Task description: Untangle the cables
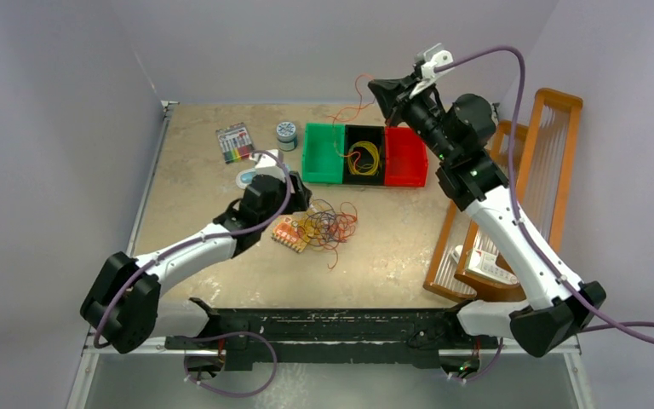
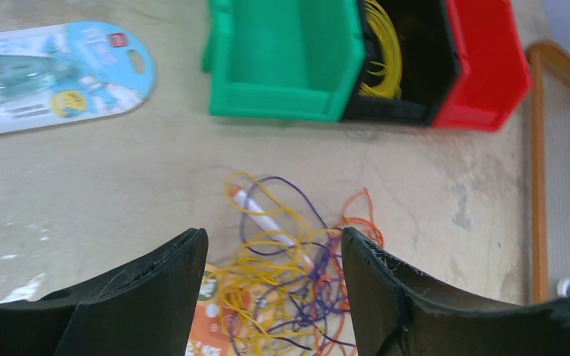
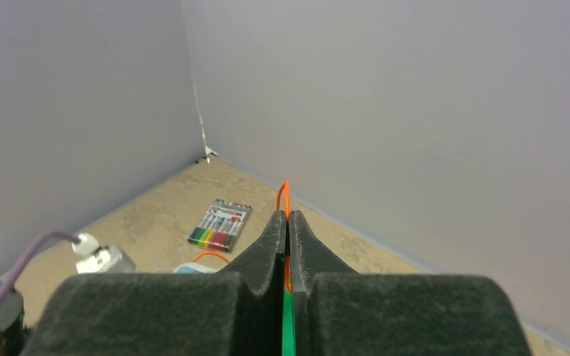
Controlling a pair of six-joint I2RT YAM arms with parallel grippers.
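Looking down on a beige worktop. Set in a row near its far edge: a green bin, a black bin and a red bin, most likely there to take strands sorted by colour, judging by the yellow coil lying alone in the black one.

Stretched low and forward from the near-left corner, wrist angled down: the left arm, with the left tool just above the tangle. Fingers well apart, clamped on nothing, framing the yellow, orange and purple loops in the wrist view. Placed so, probably, to pin the heap or pick out a strand.

Raised high behind the bins, forearm steep: the right arm. Right tool pressed together on a single orange cable, pinched between the pads and poking out past the tips. Held up like that, presumably, to lay the strand in a bin.

Lying mid-worktop, well short of the bins: the tangle itself, beside and partly over a small orange board, with a white pen caught under the loops.
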